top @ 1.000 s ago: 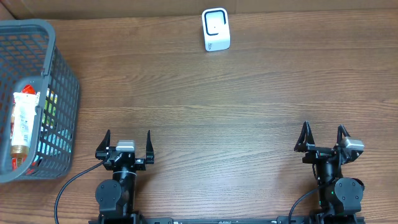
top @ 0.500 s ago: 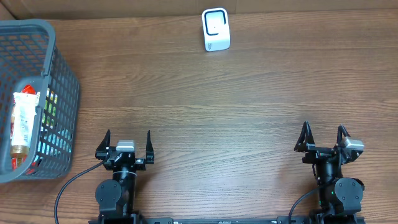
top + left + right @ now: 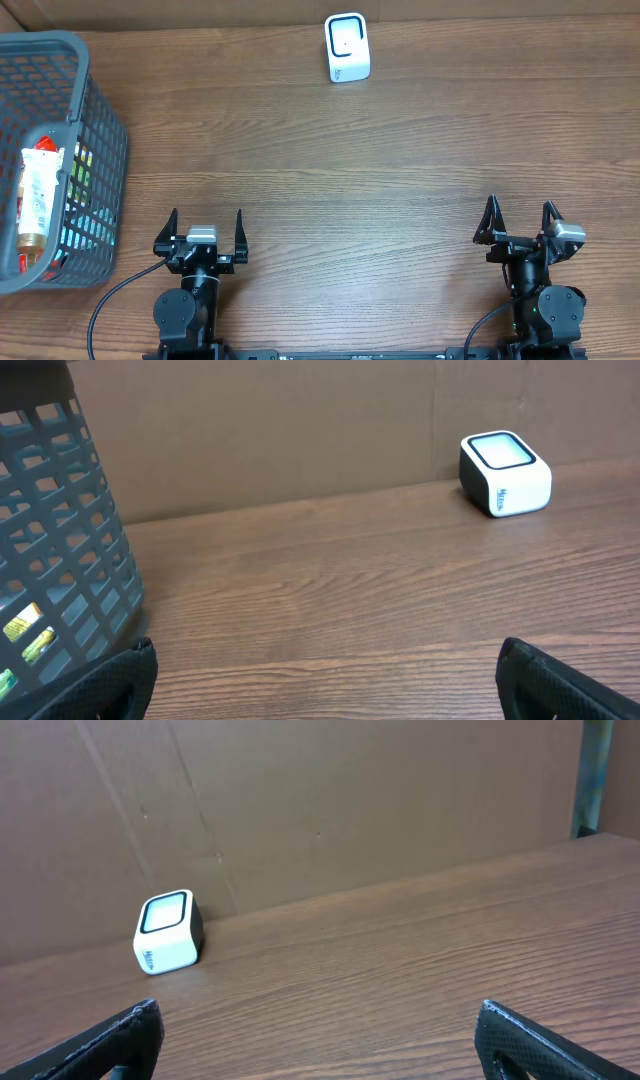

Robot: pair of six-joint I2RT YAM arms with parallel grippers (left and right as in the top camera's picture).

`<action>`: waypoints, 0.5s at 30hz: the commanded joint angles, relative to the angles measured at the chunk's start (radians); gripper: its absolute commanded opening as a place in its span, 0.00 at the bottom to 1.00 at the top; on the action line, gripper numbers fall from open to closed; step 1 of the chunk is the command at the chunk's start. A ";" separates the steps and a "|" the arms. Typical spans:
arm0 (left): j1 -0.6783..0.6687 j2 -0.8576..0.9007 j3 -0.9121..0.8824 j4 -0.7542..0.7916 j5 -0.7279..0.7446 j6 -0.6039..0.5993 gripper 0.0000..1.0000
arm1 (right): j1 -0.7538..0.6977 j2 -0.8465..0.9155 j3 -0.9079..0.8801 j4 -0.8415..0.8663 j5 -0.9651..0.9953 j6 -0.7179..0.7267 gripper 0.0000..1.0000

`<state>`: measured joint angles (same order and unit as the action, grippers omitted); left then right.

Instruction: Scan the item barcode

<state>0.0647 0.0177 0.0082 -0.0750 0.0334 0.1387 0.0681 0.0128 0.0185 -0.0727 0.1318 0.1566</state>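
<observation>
A white tube with a red cap (image 3: 36, 200) lies in the grey basket (image 3: 105, 115) at the left edge of the table, beside other packets I cannot make out. The white barcode scanner (image 3: 347, 47) stands at the far edge, its dark window facing up; it also shows in the left wrist view (image 3: 506, 473) and the right wrist view (image 3: 168, 933). My left gripper (image 3: 206, 222) rests open near the front edge with nothing between its fingers. At the front right my right gripper (image 3: 521, 215) stands open and empty too.
Brown cardboard (image 3: 300, 430) walls off the back of the wooden table (image 3: 350, 170). The basket wall (image 3: 60, 560) stands close to the left gripper's left side.
</observation>
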 commanded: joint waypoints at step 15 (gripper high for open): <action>-0.009 -0.006 0.001 0.013 0.019 0.014 0.99 | 0.009 -0.010 -0.011 0.003 0.006 -0.001 1.00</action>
<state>0.0647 0.0177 0.0082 -0.0704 0.0341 0.1387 0.0681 0.0128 0.0185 -0.0731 0.1322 0.1562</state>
